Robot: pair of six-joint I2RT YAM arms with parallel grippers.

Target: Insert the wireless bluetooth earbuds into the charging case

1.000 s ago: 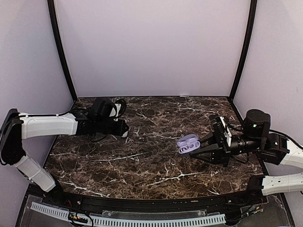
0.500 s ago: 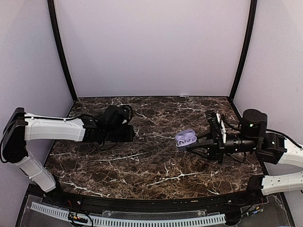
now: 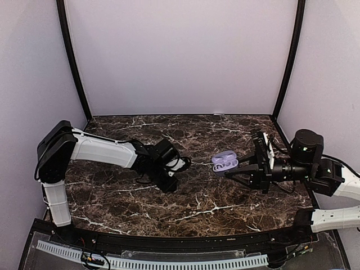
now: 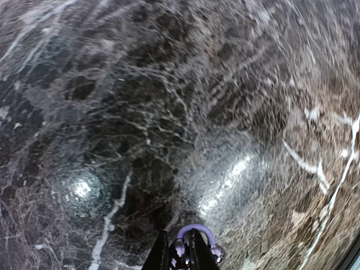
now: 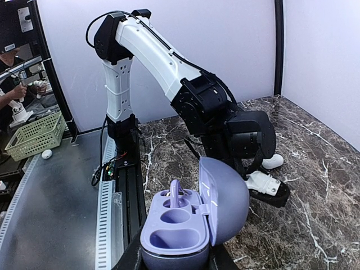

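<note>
1. My right jaws were clamped on the charging case [image 5: 169, 239], holding it by its bottom half.
2. The case was over the right side of the dark marble surface [image 3: 197, 209]. I could not tell if it touched the surface.
3. Its lid stood open, tipped up on one side.
4. One pale purple earbud [image 5: 175, 191] sat in a hole inside the case.
5. My left jaws were squeezed together on a tiny thing with a purple loop [image 4: 195, 229]. It looked like the other earbud.
6. Those jaws pointed down at the surface, left of the case and apart from it.
</note>
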